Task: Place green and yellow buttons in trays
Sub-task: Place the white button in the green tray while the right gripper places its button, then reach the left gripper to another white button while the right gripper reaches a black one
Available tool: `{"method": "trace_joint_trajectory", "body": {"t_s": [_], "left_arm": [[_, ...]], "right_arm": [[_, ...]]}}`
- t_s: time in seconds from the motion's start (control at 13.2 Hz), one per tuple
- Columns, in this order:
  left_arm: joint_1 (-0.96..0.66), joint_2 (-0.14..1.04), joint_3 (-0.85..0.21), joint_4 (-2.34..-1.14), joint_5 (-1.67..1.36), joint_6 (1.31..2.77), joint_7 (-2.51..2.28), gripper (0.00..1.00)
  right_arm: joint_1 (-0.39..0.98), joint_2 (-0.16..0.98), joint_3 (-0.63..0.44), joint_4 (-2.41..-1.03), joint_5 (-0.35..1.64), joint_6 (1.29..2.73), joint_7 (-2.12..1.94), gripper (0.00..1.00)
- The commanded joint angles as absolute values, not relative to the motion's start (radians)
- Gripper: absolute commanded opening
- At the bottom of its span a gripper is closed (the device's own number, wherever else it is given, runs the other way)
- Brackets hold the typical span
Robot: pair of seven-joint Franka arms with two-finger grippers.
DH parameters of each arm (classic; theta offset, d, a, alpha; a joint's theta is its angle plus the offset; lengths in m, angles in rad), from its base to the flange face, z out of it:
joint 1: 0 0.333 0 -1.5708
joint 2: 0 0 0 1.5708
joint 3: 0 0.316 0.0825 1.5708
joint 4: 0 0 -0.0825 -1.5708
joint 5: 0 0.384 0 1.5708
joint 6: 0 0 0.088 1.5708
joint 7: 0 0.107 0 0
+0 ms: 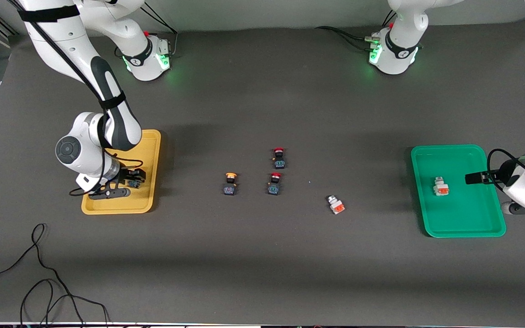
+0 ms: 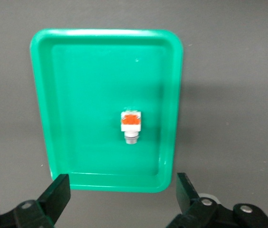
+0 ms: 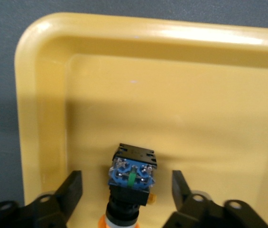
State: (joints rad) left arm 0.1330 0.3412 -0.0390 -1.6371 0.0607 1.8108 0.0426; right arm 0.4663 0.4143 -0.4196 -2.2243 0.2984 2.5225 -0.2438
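While four buttons are left on the table, the yellow button [image 1: 230, 183] lies toward the right arm's end and the white button [image 1: 336, 205] toward the left arm's. One button [image 3: 132, 178] is seen in the yellow tray [image 1: 153, 155] between the parted fingers of the right gripper [image 3: 126, 190], unheld; another [image 2: 131, 125] rests in the green tray [image 2: 100, 71], under the open, empty left gripper [image 2: 123, 195].

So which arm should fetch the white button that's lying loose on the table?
Probably left: the open left gripper is over the green tray, nearer the white button. The right gripper is open in the yellow tray.
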Motion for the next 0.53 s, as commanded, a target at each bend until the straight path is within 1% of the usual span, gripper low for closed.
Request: {"method": "trace_joint_trajectory", "body": {"t_s": [0.0,0.08,0.3,0.38,0.46], "left_arm": [[0.101,0.364,-0.098,-1.611,0.04,1.812,0.013,0.99],[0.072,0.371,-0.115,-1.615,0.032,1.847,-0.048,0.99],[-0.081,0.393,-0.12,-1.618,0.028,1.931,-0.237,0.99],[-0.142,0.397,-0.121,-1.617,0.029,1.954,-0.364,0.99],[-0.203,0.405,-0.12,-1.612,0.034,1.969,-0.491,0.99]], "right_arm": [[0.479,0.351,-0.428,-2.153,0.383,2.352,-0.267,1.0],[0.477,0.339,-0.429,-2.101,0.385,2.27,-0.255,1.0],[0.495,0.345,-0.423,-1.918,0.384,2.07,-0.079,0.99],[0.523,0.353,-0.425,-1.869,0.385,2.034,-0.022,0.99],[0.549,0.357,-0.425,-1.846,0.385,2.03,0.045,0.99]]}}
